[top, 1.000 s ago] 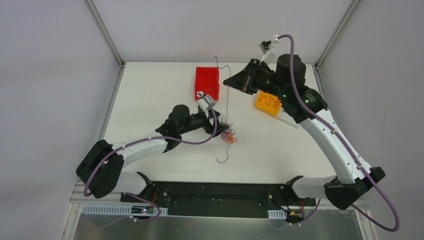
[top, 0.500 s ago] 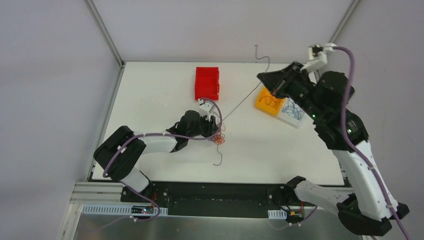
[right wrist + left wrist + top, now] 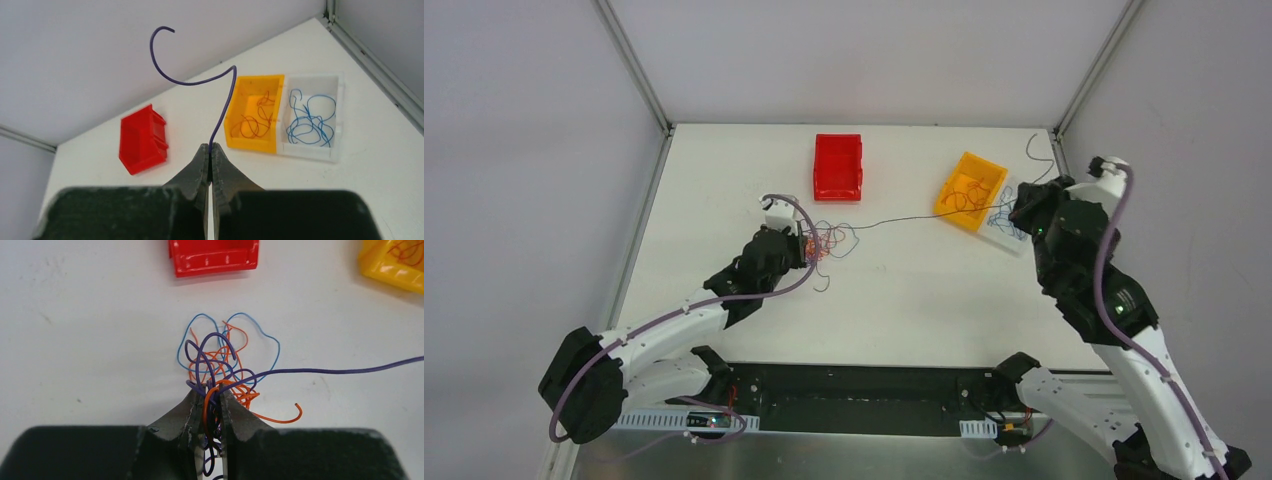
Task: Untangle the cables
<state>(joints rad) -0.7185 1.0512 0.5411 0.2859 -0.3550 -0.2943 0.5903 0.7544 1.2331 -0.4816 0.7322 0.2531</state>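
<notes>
A tangle of purple, orange and blue cables [image 3: 832, 238] is held up above the white table, left of centre. My left gripper [image 3: 808, 244] is shut on the tangle's near side; in the left wrist view its jaws [image 3: 212, 392] pinch purple and orange loops [image 3: 215, 365]. One purple cable [image 3: 914, 220] runs nearly taut from the tangle to the right, seen also as the purple strand [image 3: 340, 371]. My right gripper [image 3: 1022, 206] is shut on that purple cable, whose free end [image 3: 225, 100] curls up beyond the fingertips [image 3: 210, 146].
An empty red bin [image 3: 838, 142] stands behind the tangle. At the back right, a yellow bin [image 3: 250, 145] holds orange cables and a clear bin [image 3: 305, 151] beside it holds blue cables. The right gripper is raised near these two bins.
The left gripper has closed on the tangle and moved it left. The right gripper has swung right with the purple cable, drawing it out straight.
</notes>
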